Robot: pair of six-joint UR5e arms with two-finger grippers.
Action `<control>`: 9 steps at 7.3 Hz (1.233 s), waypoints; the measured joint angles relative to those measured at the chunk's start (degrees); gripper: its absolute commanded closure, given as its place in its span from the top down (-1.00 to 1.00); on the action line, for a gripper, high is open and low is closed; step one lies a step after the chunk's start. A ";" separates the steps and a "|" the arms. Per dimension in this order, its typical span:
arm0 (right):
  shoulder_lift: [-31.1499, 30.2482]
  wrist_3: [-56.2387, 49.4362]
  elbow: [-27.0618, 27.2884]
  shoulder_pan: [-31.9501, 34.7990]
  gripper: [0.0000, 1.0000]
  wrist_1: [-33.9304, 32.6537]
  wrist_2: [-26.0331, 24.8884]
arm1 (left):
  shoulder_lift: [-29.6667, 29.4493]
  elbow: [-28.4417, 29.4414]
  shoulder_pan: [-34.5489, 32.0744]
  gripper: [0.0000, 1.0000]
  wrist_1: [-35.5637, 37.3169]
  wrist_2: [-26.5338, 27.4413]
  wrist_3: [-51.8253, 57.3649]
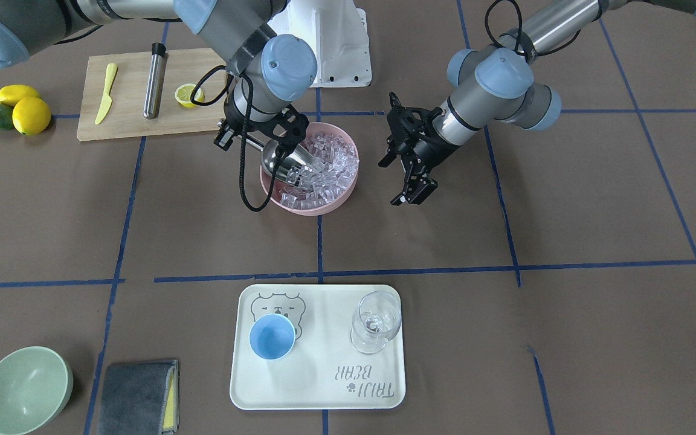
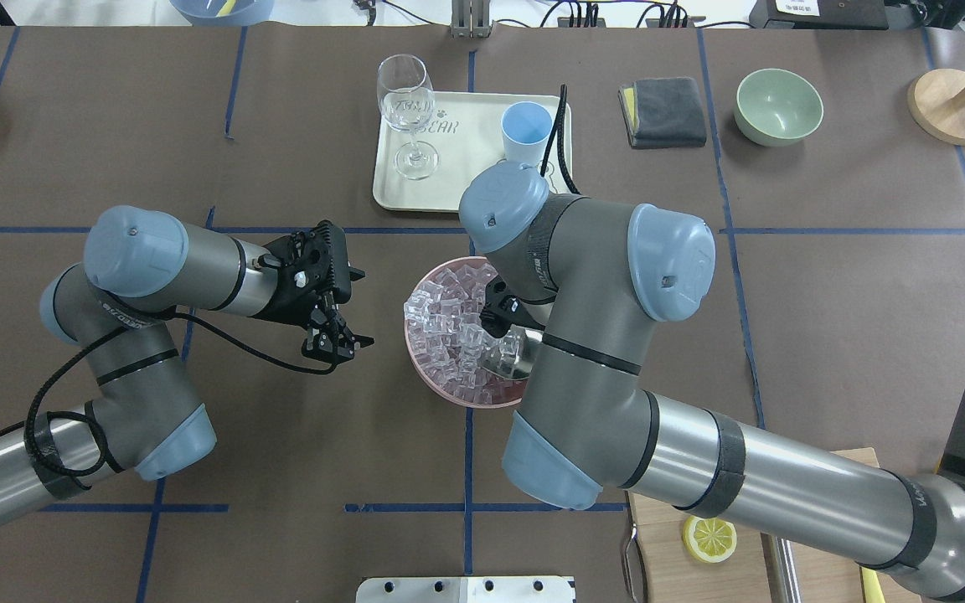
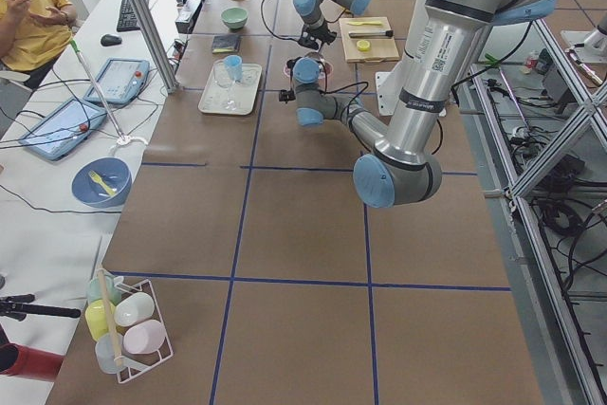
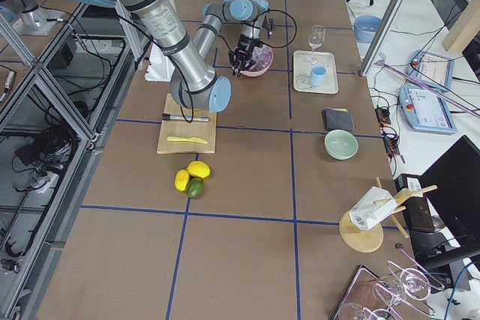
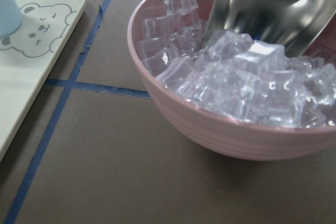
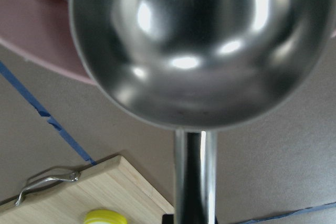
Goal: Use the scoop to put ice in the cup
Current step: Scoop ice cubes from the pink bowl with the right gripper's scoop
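Ice [image 1: 331, 162] fills the pink bowl [image 1: 315, 211] mid-table; our right gripper [image 1: 250, 138] clamps the scoop [image 1: 283, 161] by its handle, trough nosed into the cubes. We should level it before carrying toward the cup [image 1: 272, 337] on the tray [image 1: 324, 393]; our left gripper [image 1: 394, 181] hangs wide, empty.

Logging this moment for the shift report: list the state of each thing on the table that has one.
scoop: tilted, front end in the ice.
ice: heaped in the pink bowl.
right gripper: shut on the scoop's handle.
left gripper: open, empty, beside the pink bowl.
cup: upright, empty, on the tray.
wine glass: upright on the tray.
green bowl: upright, empty.
lemon half: cut face up.
cloth: folded.
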 measured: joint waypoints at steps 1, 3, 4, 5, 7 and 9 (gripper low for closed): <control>-0.28 0.11 0.27 -0.03 -1.00 0.48 0.06 | -0.03 0.00 -0.07 1.00 0.00 0.00 0.00; -2.44 0.19 2.05 -0.09 -1.00 2.02 0.34 | -0.07 -0.03 -0.20 1.00 0.00 0.00 0.00; -3.42 0.19 3.00 -0.16 -1.00 2.66 0.80 | -0.14 -0.06 -0.22 1.00 0.00 -0.02 0.00; -4.06 0.20 3.46 -0.20 -1.00 3.63 1.45 | -0.18 -0.17 -0.27 1.00 0.02 -0.06 0.00; -5.36 0.36 3.72 -0.23 -1.00 7.08 3.19 | -0.18 -0.39 -0.32 1.00 0.06 -0.08 0.00; -6.44 1.61 3.80 -0.03 -1.00 12.04 5.51 | -0.18 -0.68 -0.52 1.00 0.09 -0.19 0.00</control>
